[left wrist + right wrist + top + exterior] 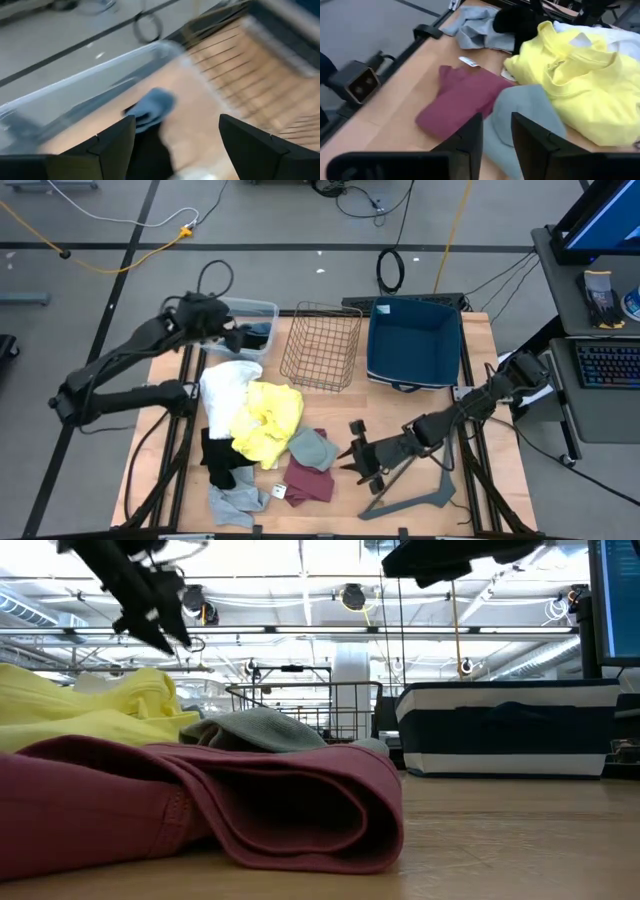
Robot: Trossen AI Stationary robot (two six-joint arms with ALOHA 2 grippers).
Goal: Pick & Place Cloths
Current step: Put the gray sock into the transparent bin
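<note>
While the left gripper (236, 332) hangs over the clear plastic bin (262, 312) at the table's far left corner, its fingers (112, 145) stand wide apart with nothing between them, and a small blue cloth (152, 106) lies crumpled just beyond them in the bin, with no clear long axis. Its arm is stretched from the left edge up toward that corner, wrist turned toward the bin.

Over at the pile, the big yellow cloth (268, 418) sprawls in the middle, its length running roughly from the near left toward the far right, overlapping the white cloth (226, 385) that runs toward the bin. A black cloth (218, 458) and a light grey cloth (236, 502) lie at the near end (both bunched). The maroon cloth (309, 480) lies folded near the front edge, touching the grey-green cloth (314, 447) just behind it.

Now the right gripper (352, 458): its arm reaches low across the table from the right side, fingers (535, 145) pointing at the grey-green cloth, which sits right ahead of the tips. Those fingers are only slightly parted and grip nothing. A grey V-shaped metal bar (420, 498) lies beneath that arm, while the wire basket (322, 345) and the dark blue bin (412, 342) sit along the far edge.
</note>
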